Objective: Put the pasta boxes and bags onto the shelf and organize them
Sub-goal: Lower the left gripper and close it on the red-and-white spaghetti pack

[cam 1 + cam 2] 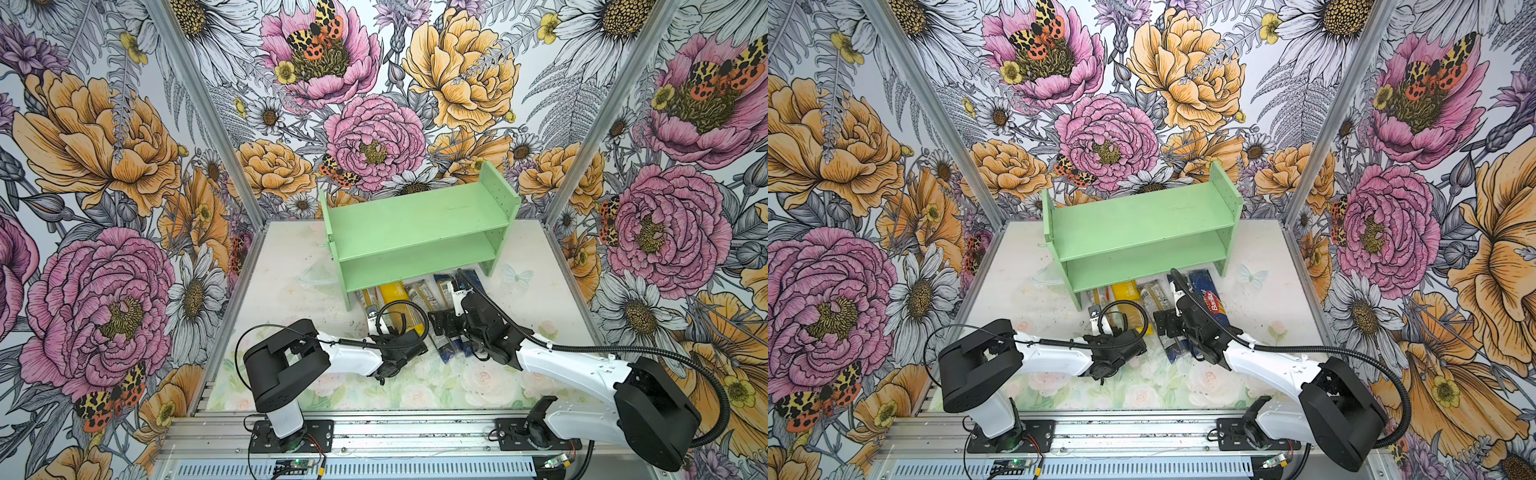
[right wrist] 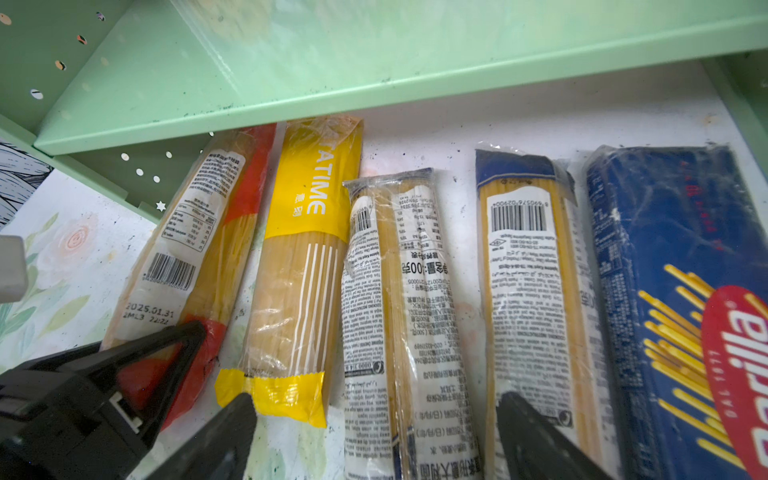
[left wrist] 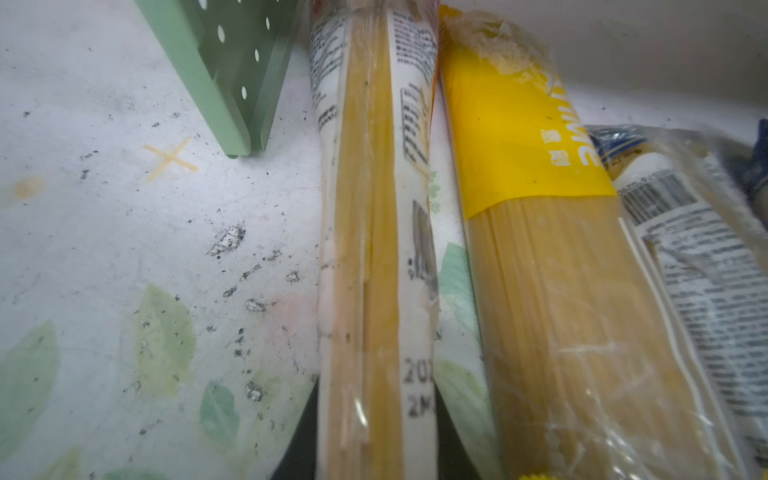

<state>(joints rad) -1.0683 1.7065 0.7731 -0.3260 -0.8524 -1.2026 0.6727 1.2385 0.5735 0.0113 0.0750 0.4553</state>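
My left gripper (image 3: 374,455) is clamped tight on the near end of the red-ended bag (image 2: 199,249), the leftmost pack, and that is where I expect trouble. Held by one tip, a long limp bag will likely sag when I lift. Its far end sits under the lower board of the shelf (image 1: 415,226), so it could catch that edge and bend until the spaghetti snaps, or slide out of the pinch. The yellow bag (image 2: 299,270) lies just beside it and might get dragged along. Further right, my right gripper (image 2: 376,440) hangs with its jaws wide apart and nothing in them, over the left blue-ended bag (image 2: 395,291). The two arms are near each other, so a careless lift could knock them together. As for the packs, all five lie side by side on the table (image 1: 282,249) in front of the shelf, pointing lengthwise toward it, and neither tier holds anything. The red-ended one is clear with a white printed label, and the yellow one has white stripes. The left and right blue-ended bag (image 2: 532,291) are clear and densely printed. The dark blue Barilla box (image 2: 673,270) lies at the far right, seemingly under crinkled film.
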